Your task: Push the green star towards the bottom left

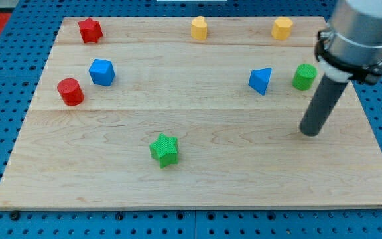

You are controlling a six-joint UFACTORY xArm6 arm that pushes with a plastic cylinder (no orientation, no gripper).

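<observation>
Pushing the green star-shaped block towards the bottom left well means getting my tip round to the star's far-right side first, so that the shove runs along a line through its middle and on to the near-left corner of the pale wooden board. As I judge it, a push that lands off-centre on one of the star's points would spin it or let it slip aside, so the approach should end squarely behind the block before any contact. There is no gripper to spread or press together on this arm; it ends in a straight dark rod, and its lower end rests on bare wood, touching nothing. The star lies in the near half of the board, a little left of centre, well apart from my tip, which stands far off to the right. Nearest the tip are the green round block and the blue wedge-like block, both farther back. The path across to the star looks free of blocks, and the red cylinder and blue block at the far left sit away from the intended line of travel.
</observation>
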